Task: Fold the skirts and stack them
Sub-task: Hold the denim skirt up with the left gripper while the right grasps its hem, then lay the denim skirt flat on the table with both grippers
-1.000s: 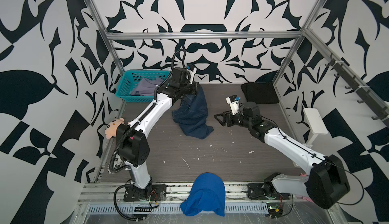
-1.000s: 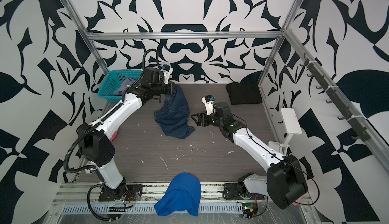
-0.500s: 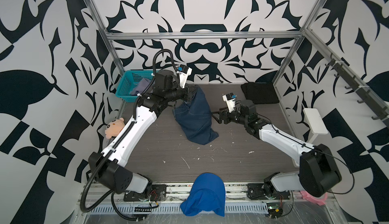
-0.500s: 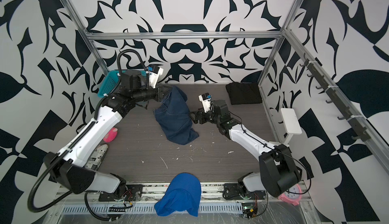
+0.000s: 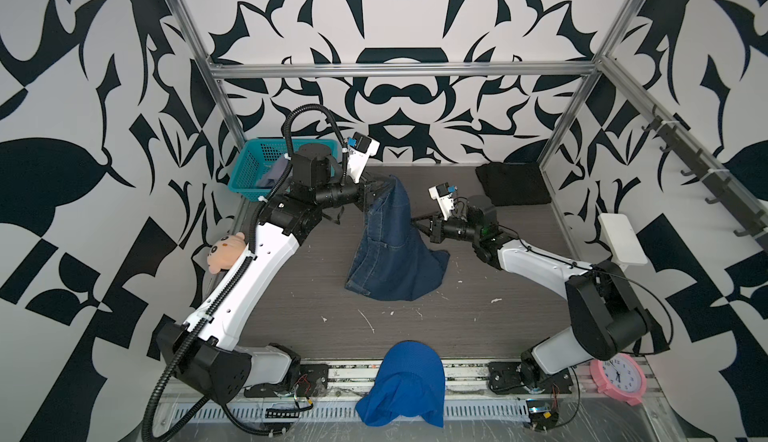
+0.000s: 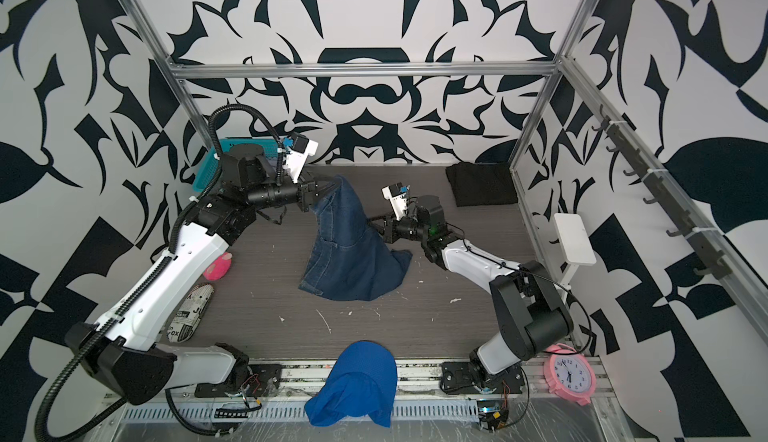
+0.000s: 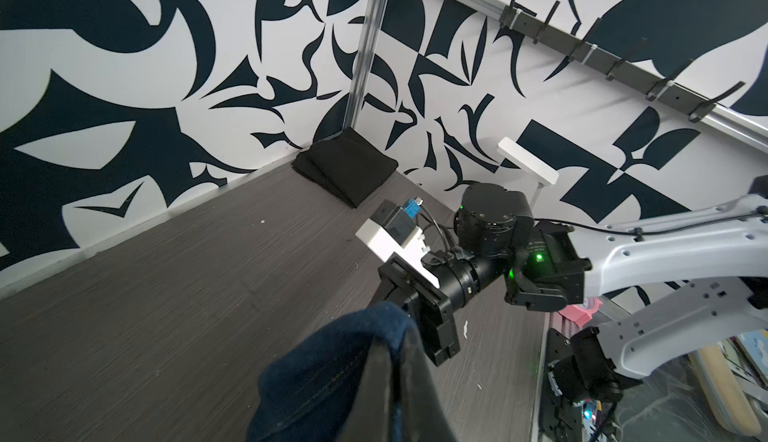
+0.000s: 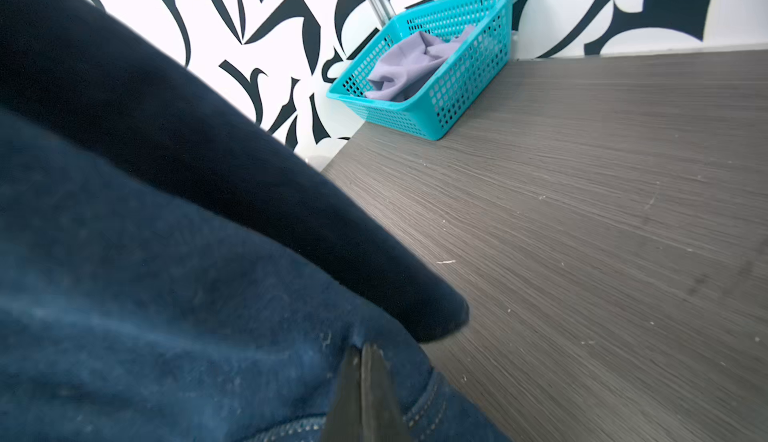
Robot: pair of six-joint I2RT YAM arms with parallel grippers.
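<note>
Black-and-white leaf shapes cover every wall around us, and the grey wood-grain table [image 5: 498,315] sits boxed in by a metal frame.

We hold the denim skirt [image 5: 390,253] up by one top corner in the left gripper [image 5: 375,188], its jaws pinching the cloth. Most of the skirt hangs, and its hem pools on the table near the middle. The right gripper [image 8: 360,352] has its jaws pressed together on a small pucker at the skirt's side.

That bite looks shallow to us. If we draw the two grips apart to spread the skirt, the thick denim could slip from the right jaws and sag into a heap. Either pinch may also have caught only one layer, which would leave a twisted fold.

The black skirt [image 5: 513,184] lies folded in the far right corner. The lavender skirt [image 8: 411,66] is crumpled in the teal basket [image 8: 465,86] at the far left corner.

White scraps dot the table. A blue cap lies over the front rail, and a pink clock [image 5: 619,377] lies at the front right.
</note>
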